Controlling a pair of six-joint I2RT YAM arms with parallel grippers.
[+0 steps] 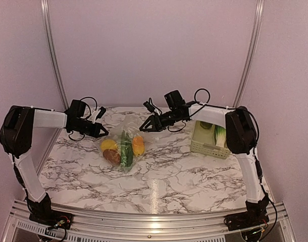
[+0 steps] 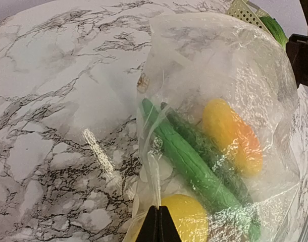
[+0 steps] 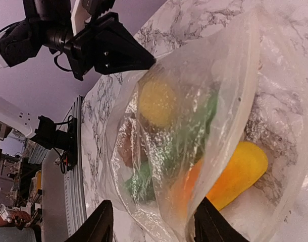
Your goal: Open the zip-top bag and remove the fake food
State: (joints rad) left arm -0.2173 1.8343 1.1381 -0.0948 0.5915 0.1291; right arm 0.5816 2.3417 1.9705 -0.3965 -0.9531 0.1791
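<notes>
Marble bench (image 1: 194, 176), seen from above: left gripper (image 1: 105, 132) pinched shut on the zip-top bag (image 1: 118, 135) (fake food (image 1: 126, 151) inside) at its 10 o'clock; right gripper (image 1: 143, 128), jaws apart, straddled its 1 o'clock edge.

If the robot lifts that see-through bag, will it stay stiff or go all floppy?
Probably floppy: the zip-top bag is thin, crinkled film that folds and sags where it lies. The fake food would likely slide to the lowest corner, since the pieces seem to lie loose inside. The glossy film may also be slippery to pinch.
</notes>
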